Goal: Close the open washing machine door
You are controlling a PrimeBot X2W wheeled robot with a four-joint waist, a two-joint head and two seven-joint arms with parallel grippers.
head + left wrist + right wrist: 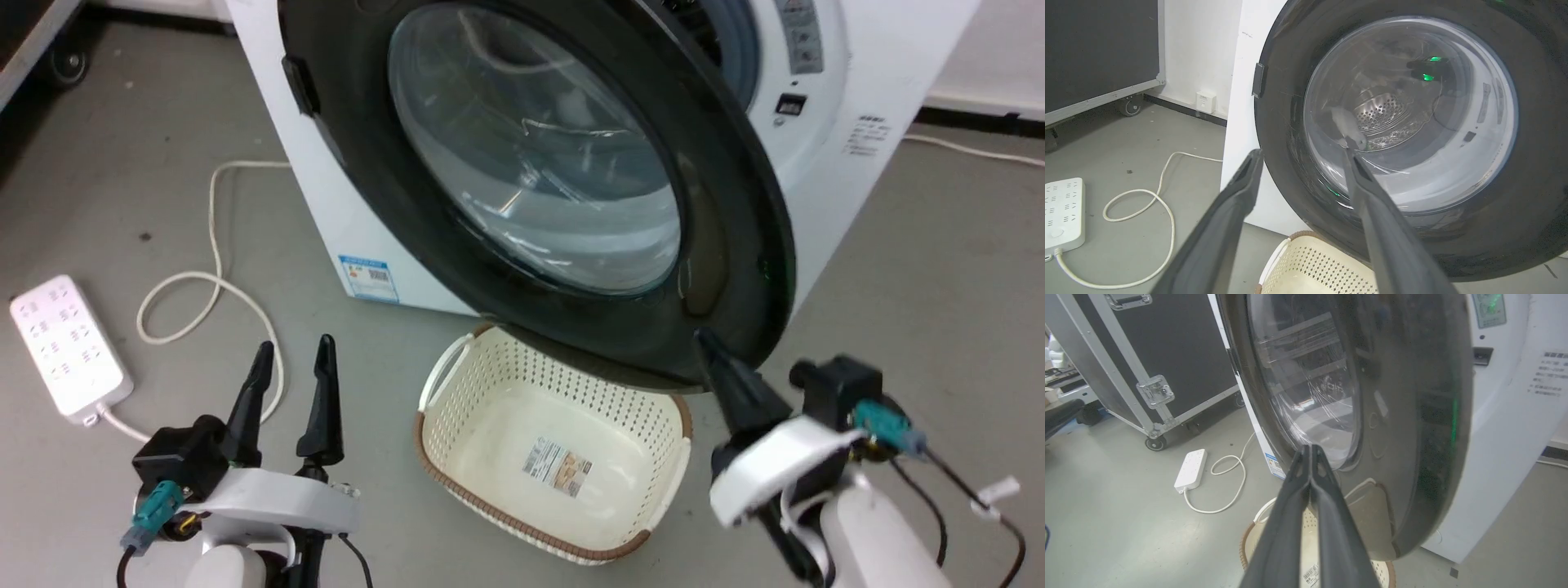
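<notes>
The left gripper is sitting low at the lower left of the head view, its 2 dark fingers pointing up toward the washing machine and spreading wide apart with nothing between them. It is hanging over bare grey floor, apart from the door. The right gripper is reaching up from the lower right with its pale forearm angling inward. Its 2 fingers are pressing together, holding nothing, and the tip is lying right at the lower rim of the washing machine door; whether it is touching I cannot tell. The door is standing swung out from the machine's front, its black ring and clear glass bowl facing the robot, and its free edge is overhanging the cream laundry basket on the floor below. A white power strip and its looping cable are lying to the left, near the left gripper. Open floor is lying to the right of the door's edge, beside the machine.
</notes>
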